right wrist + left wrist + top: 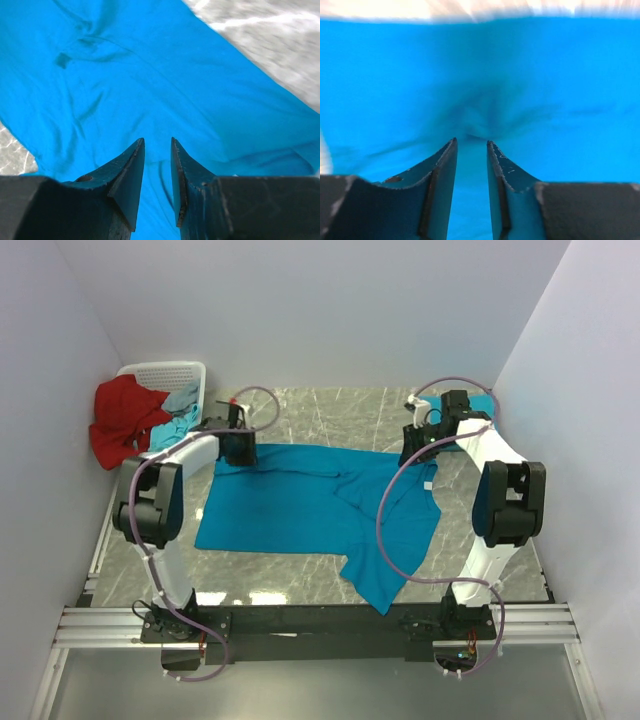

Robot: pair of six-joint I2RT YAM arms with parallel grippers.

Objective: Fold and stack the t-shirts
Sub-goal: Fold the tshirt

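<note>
One teal-blue t-shirt (300, 510) lies spread on the marble worktop (330, 405), just to the near right of the white basket (165, 373) that stands in the far left corner. The side of the shirt nearer the basket is fairly flat and smooth. The side away from the basket is rumpled, with folds running across it and one part trailing down toward the near edge of the worktop.

The left tool (240, 452) sits at the shirt's far corner, close beside the basket. From its wrist camera, the left tool (471, 145) has its two fingers drawn close together with cloth below them, and creases gather toward the tips, but it is not yet pinching the shirt.

The right tool (415, 452) is at the shirt's other far corner, well apart from the basket. Up close, the right tool (157, 142) has its fingers nearly together over the cloth, but it does not hold any.

A smaller teal piece (483, 402) shows behind the right arm, across the worktop from the basket. A red cloth (122, 418) hangs over the basket's rim.
</note>
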